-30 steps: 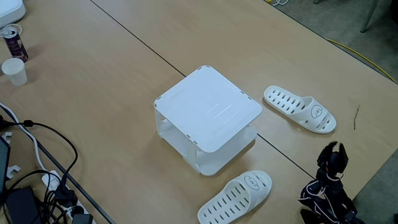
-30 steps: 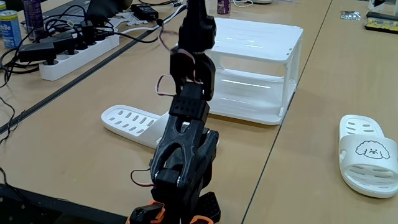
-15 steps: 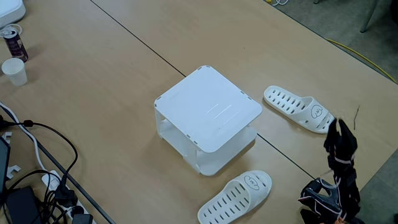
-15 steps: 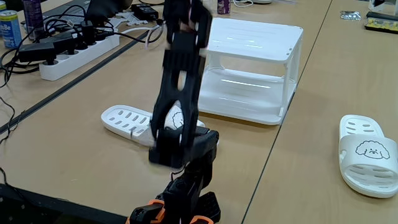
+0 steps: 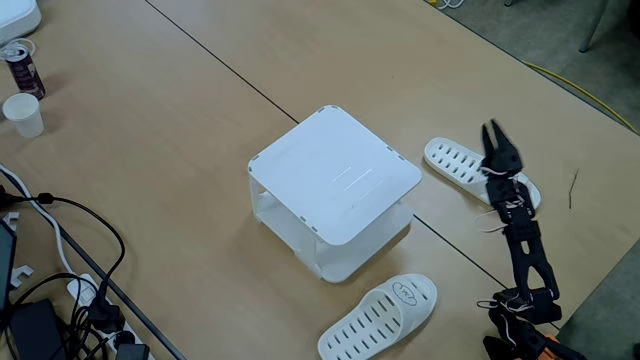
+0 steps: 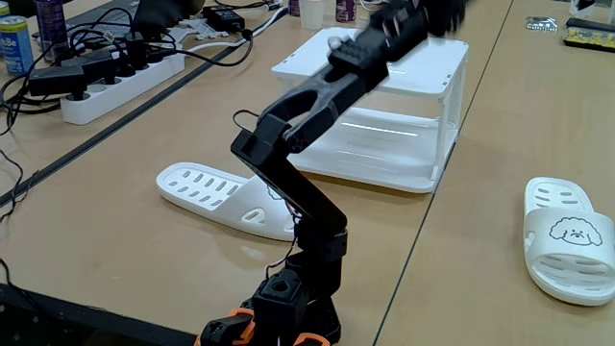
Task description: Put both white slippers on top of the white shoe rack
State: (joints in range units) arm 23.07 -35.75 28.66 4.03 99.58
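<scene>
Gripper: in a fixed view the gripper (image 5: pixel 491 131) stands over the far slipper, its two fingers parted a little in a narrow V, nothing between them. In the other fixed view it is blurred at the top edge, and there I cannot tell its state.
Arm: it stretches from its base at about 5 o'clock of the rack toward 3 o'clock.
White shoe rack: the white shoe rack (image 5: pixel 335 176) stands in the middle of the table (image 5: pixel 180 120); its flat top is bare. It is also seen behind the arm (image 6: pixel 428 72).
White slippers: one slipper (image 5: pixel 455 162) lies flat at 3 o'clock of the rack, partly under the gripper (image 6: pixel 207 187). The other slipper (image 5: pixel 380 315) lies at 5 o'clock, near the rack (image 6: pixel 567 240).
Other things: a paper cup (image 5: pixel 22 114) and a can (image 5: pixel 20 65) at 10 o'clock; cables (image 5: pixel 60 260) at 8 o'clock.
</scene>
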